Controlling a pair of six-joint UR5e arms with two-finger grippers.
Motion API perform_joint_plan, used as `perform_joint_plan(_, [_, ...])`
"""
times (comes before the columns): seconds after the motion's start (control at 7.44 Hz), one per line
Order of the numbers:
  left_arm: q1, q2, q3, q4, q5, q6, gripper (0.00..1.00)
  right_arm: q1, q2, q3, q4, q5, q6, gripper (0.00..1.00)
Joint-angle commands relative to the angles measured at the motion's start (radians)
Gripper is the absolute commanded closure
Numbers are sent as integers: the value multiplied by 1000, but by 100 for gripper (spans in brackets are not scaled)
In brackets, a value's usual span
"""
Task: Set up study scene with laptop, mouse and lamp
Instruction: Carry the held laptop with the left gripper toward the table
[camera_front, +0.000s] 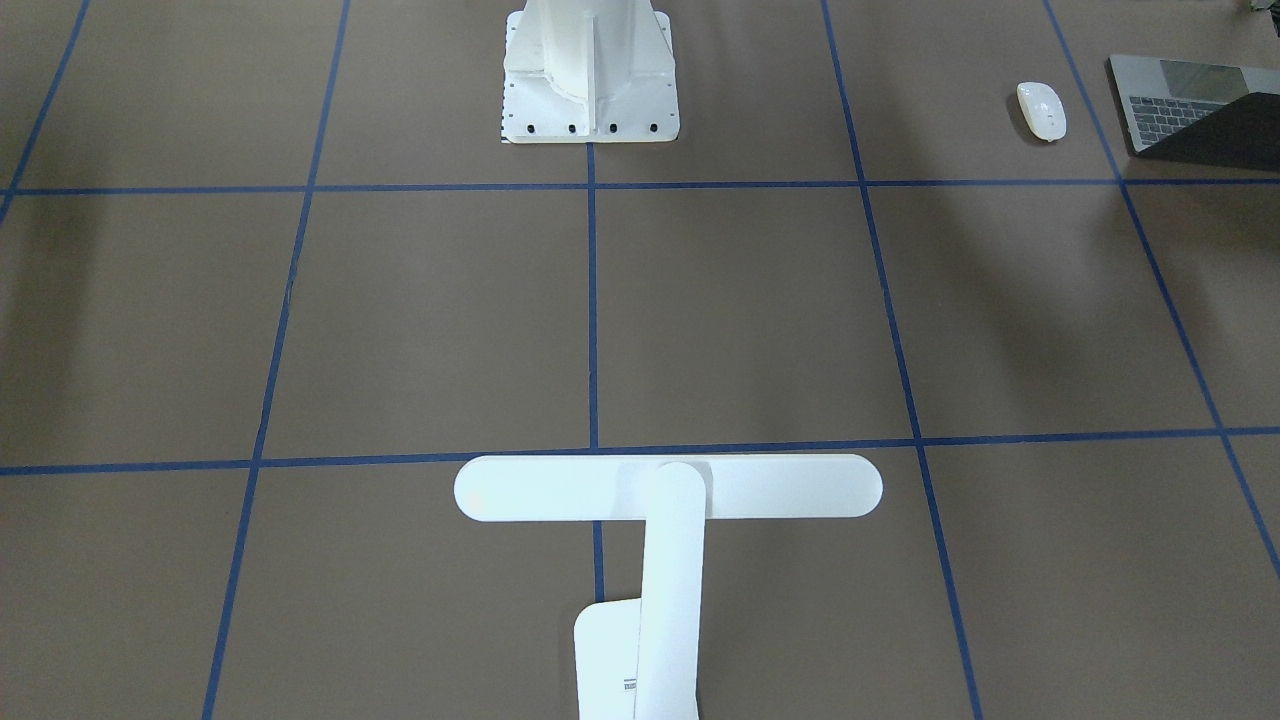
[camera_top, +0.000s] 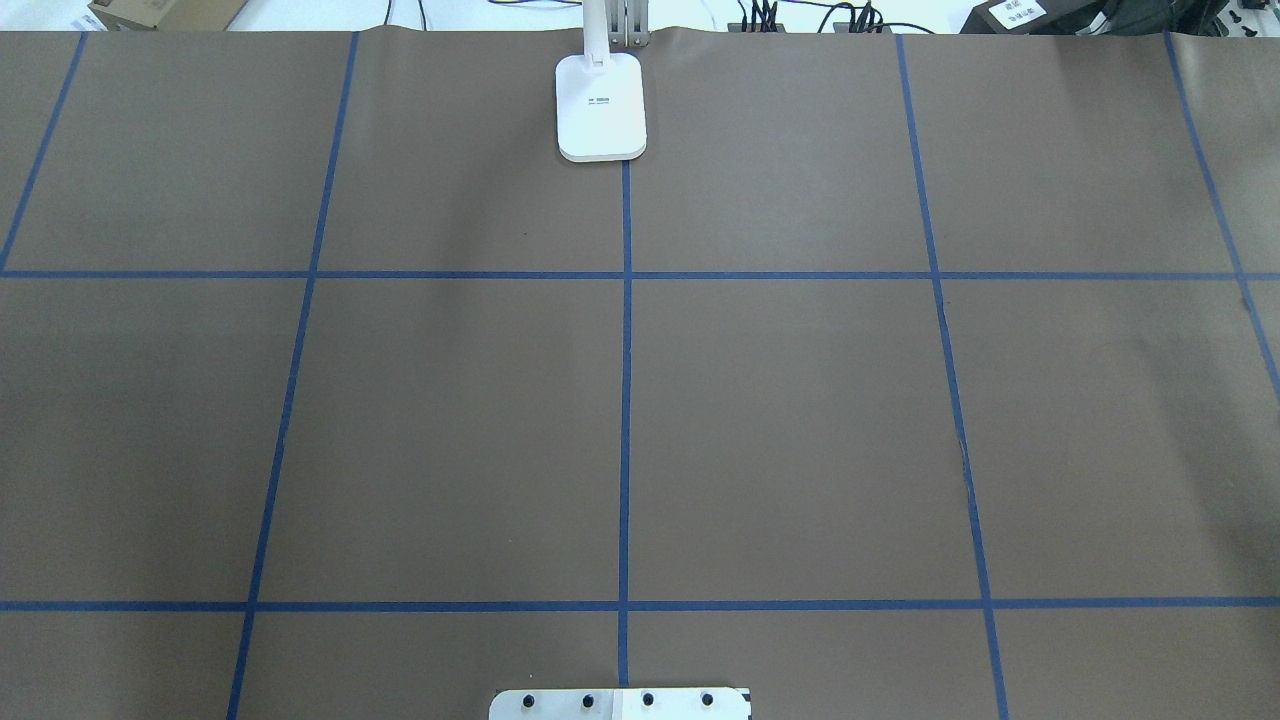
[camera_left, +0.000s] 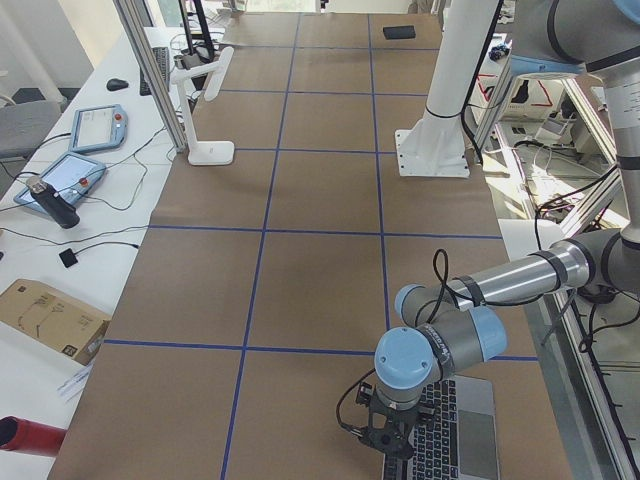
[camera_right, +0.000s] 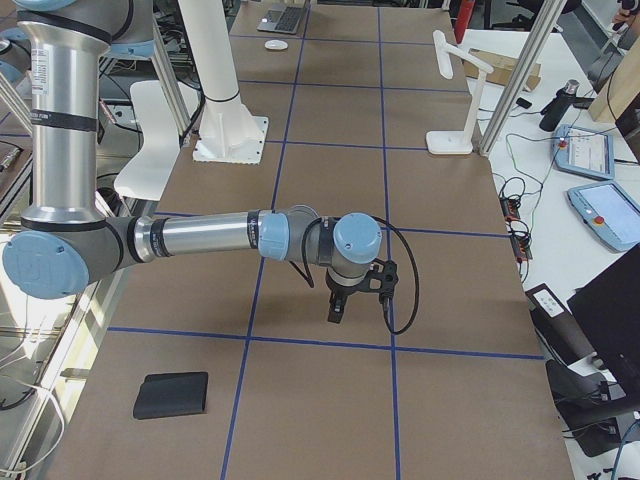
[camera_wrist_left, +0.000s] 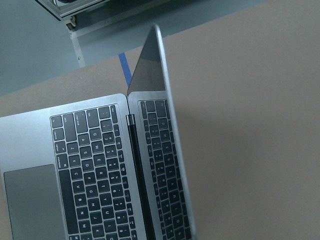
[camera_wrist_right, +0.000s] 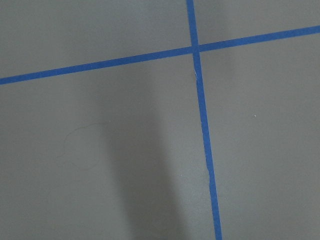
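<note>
Laptop (camera_front: 1180, 105) sits open at the table (camera_top: 800, 420) corner on the robot's left, robot-side edge. The keyboard faces up and the lid is raised, seen edge-on from the left wrist cam. Mouse (camera_front: 1041, 110) lies just beside it toward table centre, not touching. Lamp (camera_front: 668, 487) stands at the far edge, mid-table, w/ its base on the centre tape line and its bar head crosswise, well apart from laptop & mouse.

Left fingers (camera_left: 386, 446) hang directly over the laptop's keyboard deck near its edge. Only the side view shows them, open and clear of the laptop, but can't tell how far apart they are. The wrist cam sees keys and trackpad, no fingers in shot. Left arm: forearm comes in roughly level from the robot side, wrist bent down, tool pointing at the laptop.

Right fingers (camera_right: 334, 312) point down at bare table close to a blue tape crossing, at the other end of the table from the laptop and mouse and away from the lamp. They grip nothing visible and are wide open. The right wrist cam shows only brown surface & tape lines. Right arm: upper link out sideways along the robot-side edge, forearm stretched level over the table, wrist turned down.

White ribbed pedestal (camera_front: 590, 70) is bolted mid-table on the robot side. Flat black pad (camera_right: 172, 395) lies near the table corner on the robot's right.
</note>
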Motion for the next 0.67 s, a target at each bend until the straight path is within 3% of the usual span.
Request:
perform_joint_plan(0.0, [1, -2, 33, -4, 0, 5, 0, 0, 1, 2, 2, 3, 0, 0])
perform_joint_plan(0.27, [2, -2, 45, -6, -11, 9, 0, 0, -1, 8, 2, 3, 0, 0])
perform_joint_plan(0.4, [2, -2, 51, -7, -18, 9, 7, 0, -1, 6, 2, 3, 0, 0])
perform_joint_plan(0.54, [2, -2, 48, -8, -19, 9, 63, 0, -1, 6, 2, 3, 0, 0])
